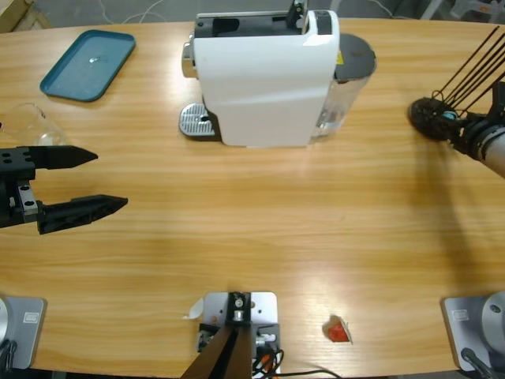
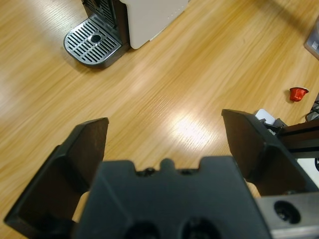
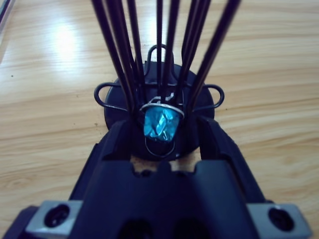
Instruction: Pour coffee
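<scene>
High view: a white coffee machine [image 1: 264, 75] stands at the far middle of the wooden table [image 1: 260, 237], its metal drip tray [image 1: 197, 121] sticking out on its left side. A teal tray [image 1: 87, 63] lies at the far left, and a clear glass [image 1: 35, 126] sits near the left edge, just beyond the left gripper [image 1: 106, 180]. That gripper comes in from the left edge with its jaws spread wide and nothing between them. At the right edge the right gripper [image 1: 451, 120] reaches into the base of a black wire capsule rack [image 1: 430, 117]. A red capsule [image 1: 338, 330] lies on the near part of the table, well apart from everything else. No coffee can be made out in the glass or anywhere else.

Left wrist view: the left gripper [image 2: 164, 134] hangs over bare wood, jaws wide apart — empty. The drip tray [image 2: 93, 41] and the machine's lower corner [image 2: 149, 17] show at the top, the red capsule [image 2: 298, 93] at the right.

Right wrist view: the right gripper [image 3: 162, 130] has its jaws on either side of a blue capsule [image 3: 160, 123] at the bottom of the rack [image 3: 159, 94] — whether they actually clamp it I cannot tell.
</scene>
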Available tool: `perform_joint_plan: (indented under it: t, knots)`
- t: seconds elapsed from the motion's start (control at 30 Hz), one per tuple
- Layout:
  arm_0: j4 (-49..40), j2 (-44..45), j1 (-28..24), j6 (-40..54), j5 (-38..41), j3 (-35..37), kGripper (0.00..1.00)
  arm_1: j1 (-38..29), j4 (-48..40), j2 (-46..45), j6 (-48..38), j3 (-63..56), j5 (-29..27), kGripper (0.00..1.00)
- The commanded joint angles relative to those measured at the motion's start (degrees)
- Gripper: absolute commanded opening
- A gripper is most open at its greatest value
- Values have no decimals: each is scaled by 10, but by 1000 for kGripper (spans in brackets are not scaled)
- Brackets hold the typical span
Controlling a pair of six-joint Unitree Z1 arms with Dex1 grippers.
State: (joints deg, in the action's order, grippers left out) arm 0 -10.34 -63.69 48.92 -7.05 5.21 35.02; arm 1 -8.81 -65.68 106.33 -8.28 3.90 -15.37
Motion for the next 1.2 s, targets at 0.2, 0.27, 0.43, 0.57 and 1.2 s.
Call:
perform_joint_plan:
  t: [0.2, 0.27, 0.43, 0.57, 1.2]
  knots:
    - [6, -3, 6, -9, -4, -24, 985, 7, -5, 14, 11, -6, -12, 431]
    - [7, -4, 6, -9, -4, -24, 985, 8, -6, 13, 15, -6, -10, 383]
    - [9, -5, 6, -10, -4, -25, 986, 10, -6, 23, 18, -2, -6, 338]
    - [9, -5, 6, -10, -4, -25, 985, 15, -12, 36, 19, 1, 0, 338]
    - [12, -7, 6, -10, -4, -24, 984, 36, -30, 46, 62, 2, 45, 0]
